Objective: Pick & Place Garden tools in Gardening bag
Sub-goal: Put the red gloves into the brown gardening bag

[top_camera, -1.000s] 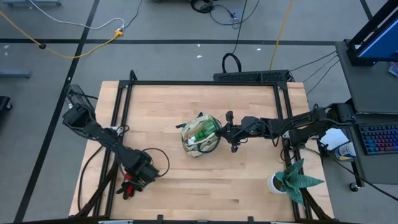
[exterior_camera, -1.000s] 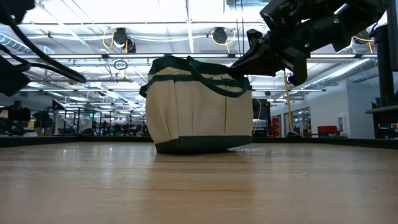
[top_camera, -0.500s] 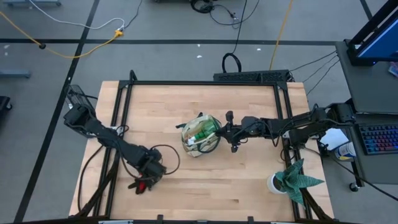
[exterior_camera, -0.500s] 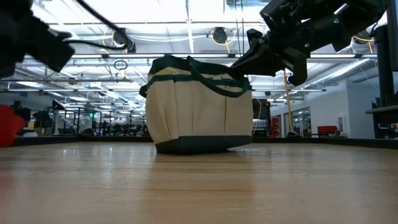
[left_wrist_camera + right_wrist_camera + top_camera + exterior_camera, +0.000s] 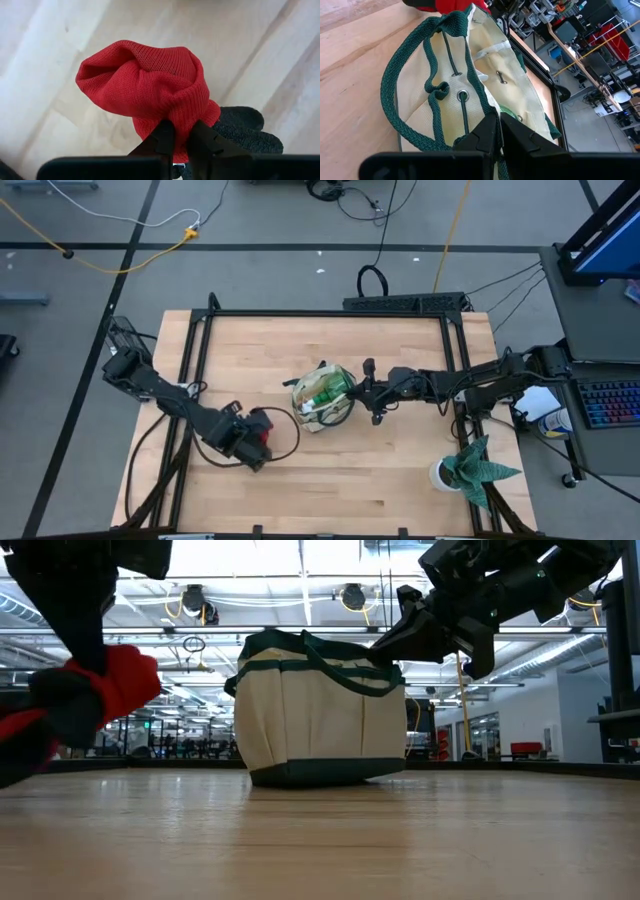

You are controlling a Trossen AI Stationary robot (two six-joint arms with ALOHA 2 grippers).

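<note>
The cream-and-green gardening bag (image 5: 322, 398) stands upright on its base at the table's middle. A green spray bottle (image 5: 326, 391) shows in its open top. My right gripper (image 5: 366, 392) is at the bag's right side, shut on its top edge. My left gripper (image 5: 256, 438) is left of the bag and nearer the front edge, shut on a red glove (image 5: 262, 423) with a black palm (image 5: 245, 131). The low view shows the glove (image 5: 112, 690) in the air, left of the bag (image 5: 320, 710). My left gripper pinches a bunched fold of the glove's red knit (image 5: 176, 117) between its two fingers, which point steeply down from above. The glove is crumpled around the fingertips and lifted clear of the table. My right gripper pinches the bag's top rim beside the green strap (image 5: 481, 107) between its two fingers. It comes about level from the table's right. The bag rests on its base (image 5: 320, 776), and the held edge is drawn toward the gripper.
A spiky green plant (image 5: 482, 465) in a white pot (image 5: 443, 474) stands at the near right corner. A black cable loop (image 5: 285, 435) hangs by my left arm. Bare wood lies between the glove and the bag.
My left gripper has risen from near the table's front left and gone toward the bag, turning at the wrist as it went. The red glove has come up off the table with it and now hangs clear. My right gripper and the bag have kept still.
</note>
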